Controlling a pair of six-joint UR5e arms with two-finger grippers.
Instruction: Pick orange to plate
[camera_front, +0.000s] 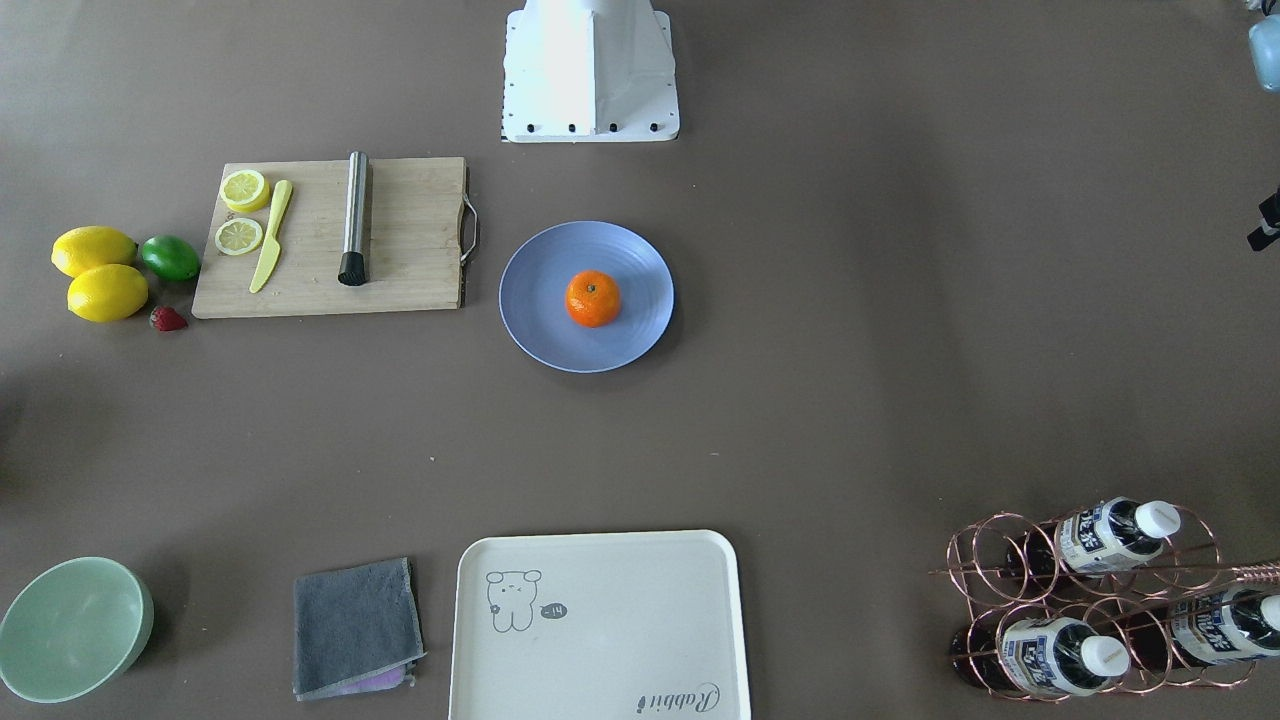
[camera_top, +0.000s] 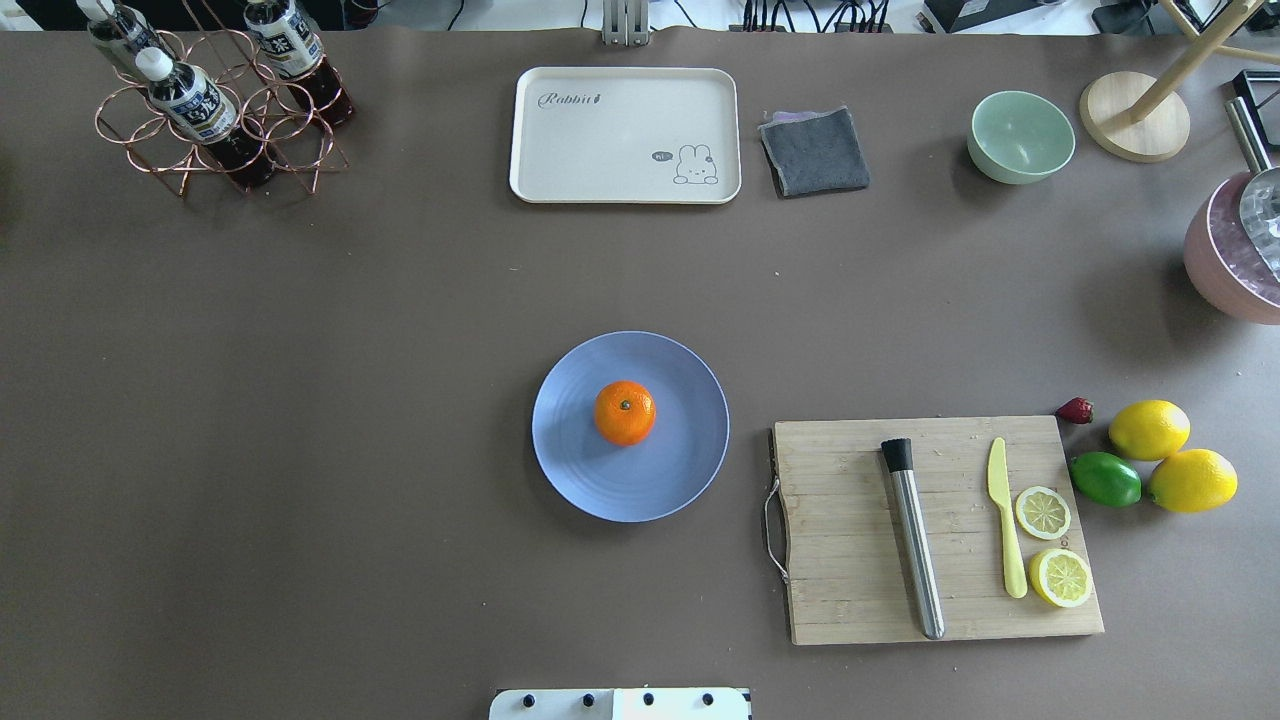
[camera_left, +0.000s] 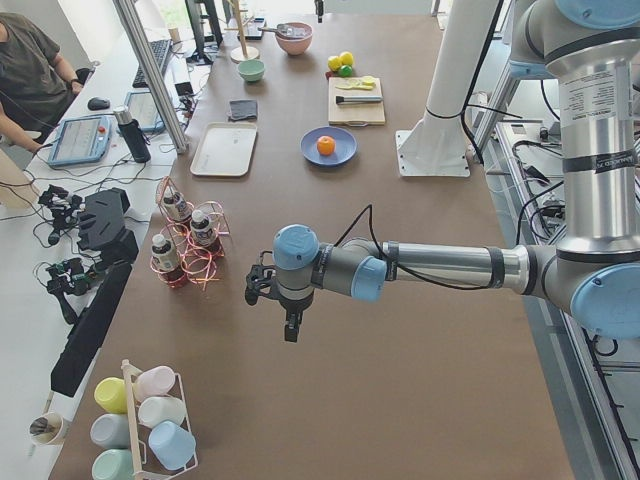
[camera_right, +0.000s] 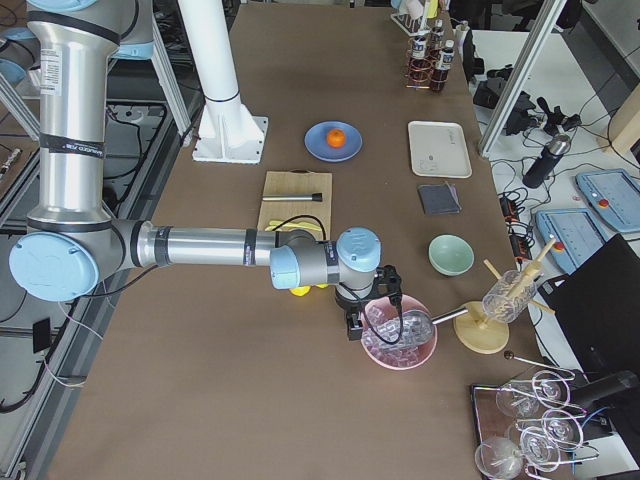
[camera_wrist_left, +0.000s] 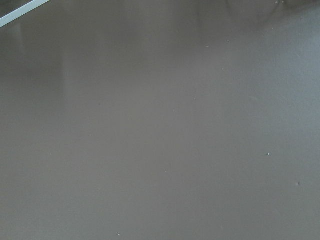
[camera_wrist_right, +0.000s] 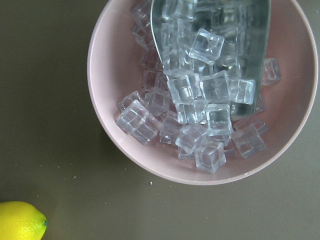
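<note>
The orange (camera_top: 625, 412) sits stem spot up in the middle of the periwinkle-blue plate (camera_top: 575, 460) at the table's centre, and the front-facing view shows the orange (camera_front: 592, 298) on the plate (camera_front: 530, 300) too. Neither arm is near it. My left gripper (camera_left: 290, 330) hangs over bare table far off at the table's left end, seen only in the exterior left view, and it is wide open. My right gripper (camera_right: 352, 325) hovers beside a pink ice bowl (camera_right: 398, 335) at the right end, likewise wide open.
A wooden cutting board (camera_top: 850, 590) right of the plate holds a steel muddler (camera_top: 915, 545), a yellow knife (camera_top: 1005, 520) and lemon slices. Lemons (camera_top: 1150, 430), a lime (camera_top: 1105, 478) and a strawberry lie beyond it. A cream tray (camera_top: 625, 135), grey cloth (camera_top: 815, 150), green bowl (camera_top: 1020, 135) and bottle rack (camera_top: 215, 110) line the far edge.
</note>
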